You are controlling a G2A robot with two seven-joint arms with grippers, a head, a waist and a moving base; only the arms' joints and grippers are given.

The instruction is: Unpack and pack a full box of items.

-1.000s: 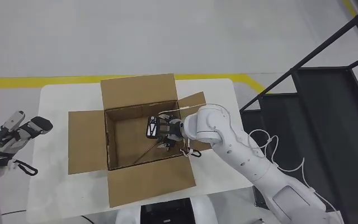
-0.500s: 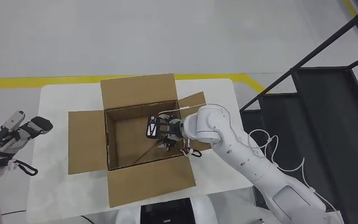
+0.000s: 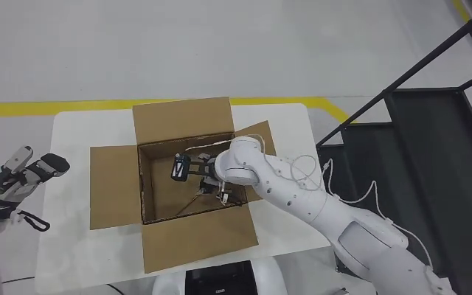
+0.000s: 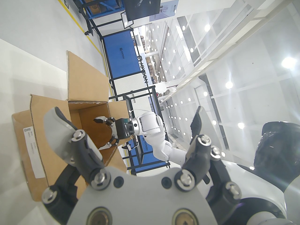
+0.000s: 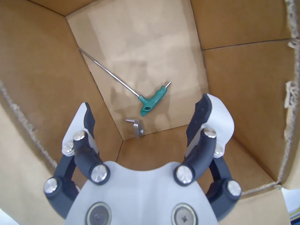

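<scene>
Bright overhead light; ceiling lamps glare; wrist views bent, probably fisheye.

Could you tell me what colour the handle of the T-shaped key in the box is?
Teal green handle, clearest in the right wrist view.

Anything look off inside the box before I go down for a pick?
Nothing spilled. The box rim is ragged and frayed. The green T-handle hex key lies slanted, shaft tip against a side wall. A small metal bracket lies loose near a corner.
</scene>
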